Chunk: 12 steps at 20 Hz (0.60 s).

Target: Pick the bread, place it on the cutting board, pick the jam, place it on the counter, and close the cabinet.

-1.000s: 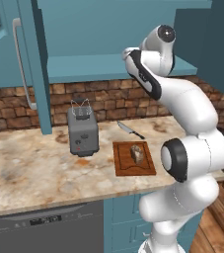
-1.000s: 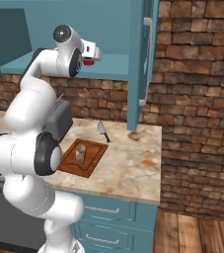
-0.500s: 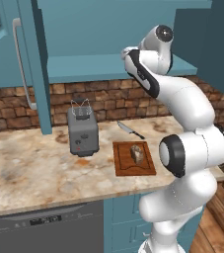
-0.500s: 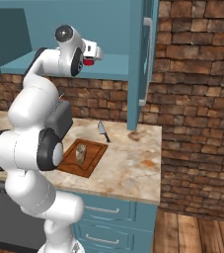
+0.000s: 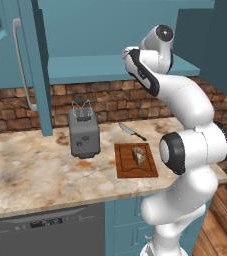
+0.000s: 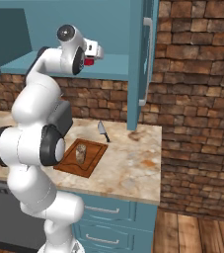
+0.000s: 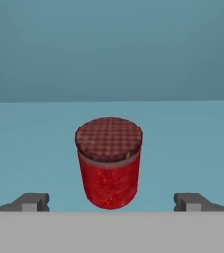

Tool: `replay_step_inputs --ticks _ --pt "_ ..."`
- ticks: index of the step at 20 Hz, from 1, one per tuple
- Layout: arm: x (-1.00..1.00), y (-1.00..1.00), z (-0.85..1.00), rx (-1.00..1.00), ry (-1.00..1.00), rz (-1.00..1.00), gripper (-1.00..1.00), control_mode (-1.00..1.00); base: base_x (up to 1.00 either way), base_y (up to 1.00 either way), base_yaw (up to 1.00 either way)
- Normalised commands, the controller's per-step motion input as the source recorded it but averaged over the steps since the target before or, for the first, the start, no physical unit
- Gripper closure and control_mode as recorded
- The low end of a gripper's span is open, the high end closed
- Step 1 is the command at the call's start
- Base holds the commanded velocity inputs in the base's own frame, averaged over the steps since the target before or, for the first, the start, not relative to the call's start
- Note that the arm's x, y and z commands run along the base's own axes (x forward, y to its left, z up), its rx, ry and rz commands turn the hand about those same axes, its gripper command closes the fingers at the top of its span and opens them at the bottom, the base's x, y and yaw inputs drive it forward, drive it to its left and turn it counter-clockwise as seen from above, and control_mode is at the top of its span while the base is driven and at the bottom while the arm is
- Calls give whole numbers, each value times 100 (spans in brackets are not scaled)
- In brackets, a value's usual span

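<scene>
1 end effector spread, facing jam

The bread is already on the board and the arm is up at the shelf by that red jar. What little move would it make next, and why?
Probably ease the end effector forward until its fingers sit on either side of the jam jar, then close. The jaws are wide open with the jar centred between them, standing upright on the cabinet shelf and not yet gripped.
</scene>
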Motion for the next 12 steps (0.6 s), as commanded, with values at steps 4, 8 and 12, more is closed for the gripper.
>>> replay_step_inputs --ticks 4,8,12 --pt "13 0 -1 0 0 1 -100 -100 0 0 0" --pt "13 0 -4 0 0 1 -100 -100 0 0 0" --pt "12 0 -7 0 0 1 -100 -100 0 0 0"
